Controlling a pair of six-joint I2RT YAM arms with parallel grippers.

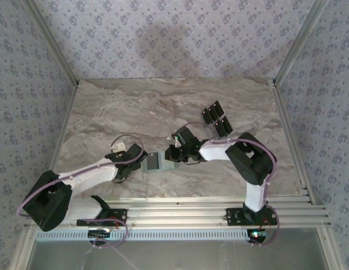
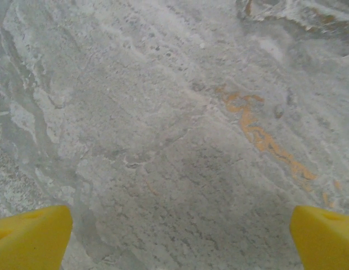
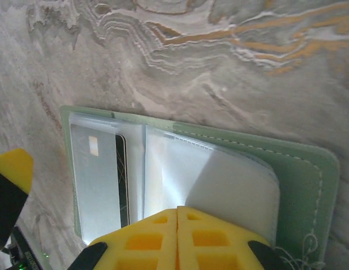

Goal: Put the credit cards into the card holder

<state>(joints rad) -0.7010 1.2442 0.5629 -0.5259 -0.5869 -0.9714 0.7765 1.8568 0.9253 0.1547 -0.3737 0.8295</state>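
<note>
Your right gripper (image 3: 177, 211) is clamped: its two yellow fingers meet along one seam, with the tips pinching the clear plastic sleeve of the card holder (image 3: 298, 169). A crease of light and shadow in that sleeve runs straight to the tips.

The card holder lies open and flat, inside face up, near the middle of the marble table (image 1: 118, 107). In the top view you see it just left of the right gripper (image 1: 175, 153). Its long axis runs roughly left to right between your two arms, with the right end tilted slightly farther back. Through the right wrist camera, the green stitched edge is on the right and two frosted pockets sit side by side. A dark card edge shows behind the left pocket.

Your left gripper (image 2: 180, 228) is released, its yellow fingers spread wide over bare marble with nothing between them. It sits just off the holder's left end.

The credit cards (image 1: 215, 118) lie in a tight tilted block of about four. They are farther back and to the right, apart from the holder, beside the right arm's forearm. That forearm lies between the block and the near edge of the table.
</note>
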